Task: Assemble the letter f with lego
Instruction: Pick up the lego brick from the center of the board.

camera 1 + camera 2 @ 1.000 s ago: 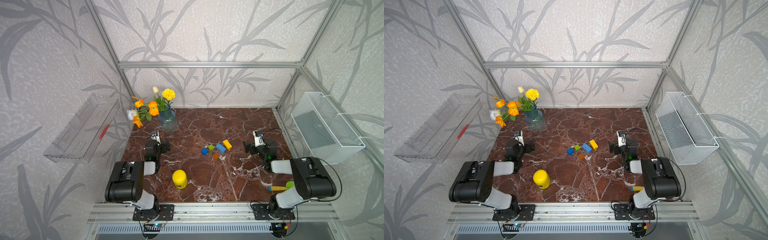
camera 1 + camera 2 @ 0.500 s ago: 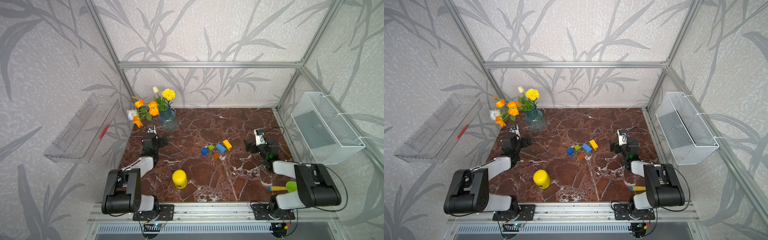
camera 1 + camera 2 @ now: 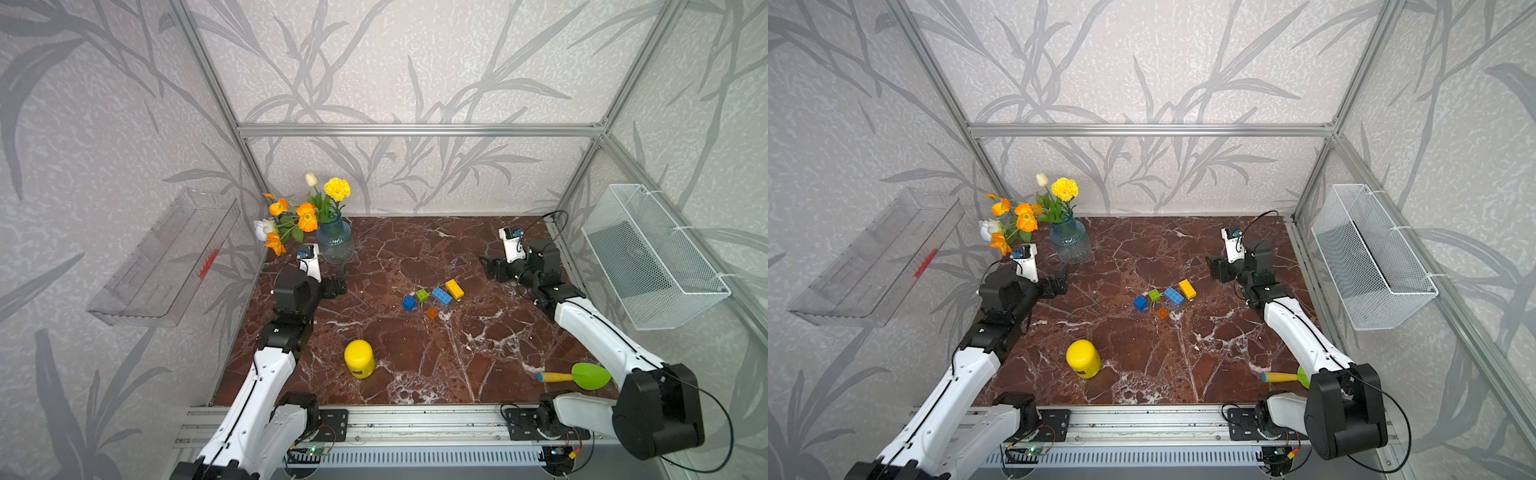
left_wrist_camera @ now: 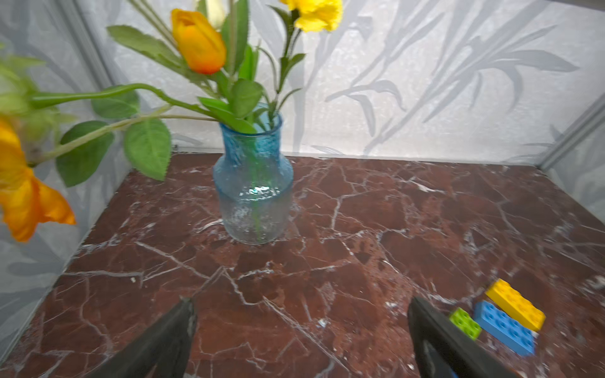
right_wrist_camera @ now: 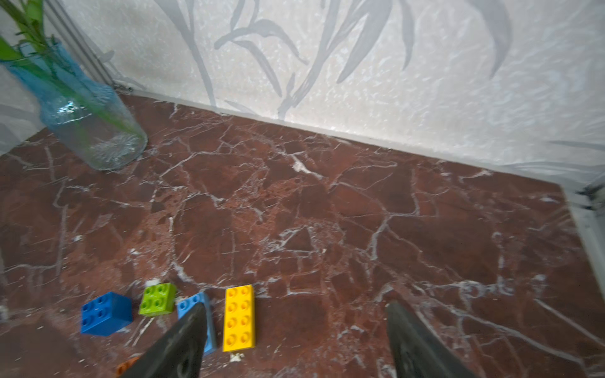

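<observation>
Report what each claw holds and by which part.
Nothing is held. The left claw and right claw are open and empty; the lego bricks lie free.

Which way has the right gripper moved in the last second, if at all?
Yes, toward the back wall: the right gripper was level with the yellow brick and now sits farther back than it.

Leaf-patterned grey walls (image 3: 415,62) enclose a red-brown marble tabletop (image 3: 415,353) within aluminium framing (image 3: 415,129).
</observation>
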Tool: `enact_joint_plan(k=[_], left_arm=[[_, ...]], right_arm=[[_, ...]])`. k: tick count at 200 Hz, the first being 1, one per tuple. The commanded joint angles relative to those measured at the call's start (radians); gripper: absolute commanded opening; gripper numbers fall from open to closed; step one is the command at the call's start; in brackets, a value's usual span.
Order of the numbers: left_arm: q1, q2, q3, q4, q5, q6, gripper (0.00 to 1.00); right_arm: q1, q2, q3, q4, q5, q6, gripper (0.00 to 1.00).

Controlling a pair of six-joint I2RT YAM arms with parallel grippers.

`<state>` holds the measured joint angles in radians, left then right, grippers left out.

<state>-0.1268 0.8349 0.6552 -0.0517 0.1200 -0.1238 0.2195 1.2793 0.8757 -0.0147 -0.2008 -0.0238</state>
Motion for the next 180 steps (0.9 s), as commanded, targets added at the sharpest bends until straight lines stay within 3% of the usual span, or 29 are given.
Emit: enact_joint_plan(k=[1,42,110,180], left_arm=[[-0.065,-0.026,0.067,-0.166,0.057,0.010,1.00],[-0.203,-0.029,0.028,-0.167,0.115,-0.023,1.00],[-0.402,-0.135,-0.127,-0.090,0.026,-0.012,1.00],[-0.470,-0.289,-0.244,-0.086,-0.005,0.000,0.99]], right_arm=[[0.088,0.037,0.066,-0.203,0.013,0.011,0.82],[0.248,0.130,0.170,-0.286,0.053,0.043,0.73],[0.444,0.341,0.289,-0.323,0.110,0.081,0.66],[0.535,0.515,0.350,-0.275,0.072,0.040,0.61]])
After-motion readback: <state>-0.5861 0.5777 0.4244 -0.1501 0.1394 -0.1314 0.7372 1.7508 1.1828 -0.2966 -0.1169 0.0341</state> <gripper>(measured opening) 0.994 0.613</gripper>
